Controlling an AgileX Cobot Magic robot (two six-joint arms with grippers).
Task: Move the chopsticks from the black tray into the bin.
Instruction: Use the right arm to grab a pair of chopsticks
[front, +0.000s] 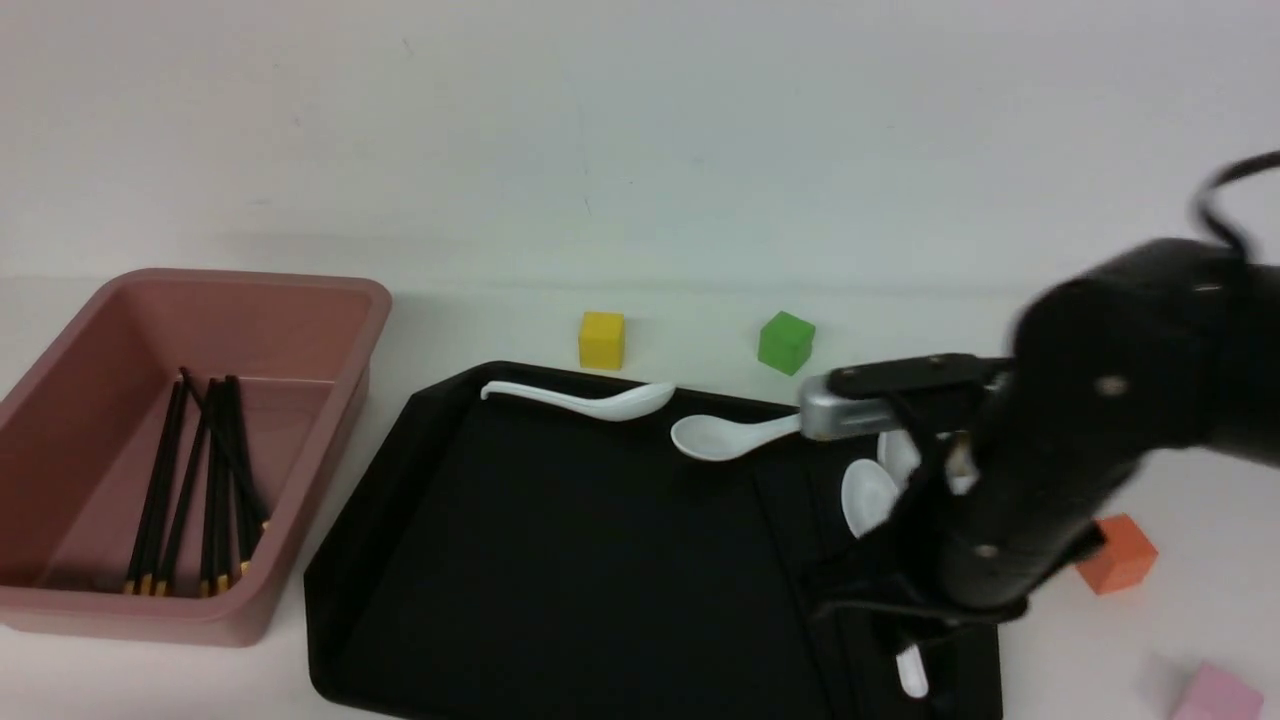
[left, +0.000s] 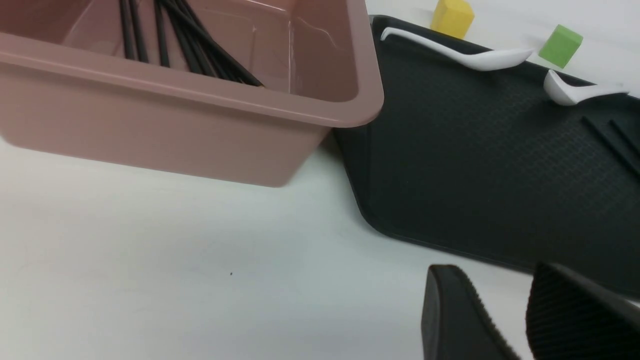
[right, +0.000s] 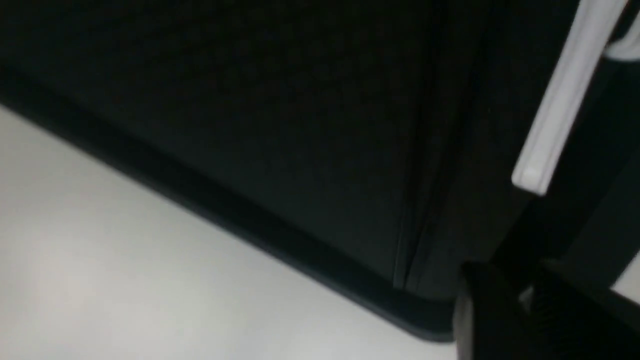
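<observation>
The pink bin stands at the left with several black, yellow-tipped chopsticks lying inside. The black tray fills the middle. Two more chopsticks lie side by side on the tray's right part, near its front rim; they also show as chopsticks in the left wrist view. My right gripper hangs low just beside them. Its fingers are a narrow gap apart with nothing seen between. My left gripper hovers over the table in front of the tray, open and empty.
White spoons lie on the tray: one spoon on the far rim, another spoon beside it, a third spoon by my right arm. On the table sit a yellow cube, a green cube, an orange cube and a pink cube.
</observation>
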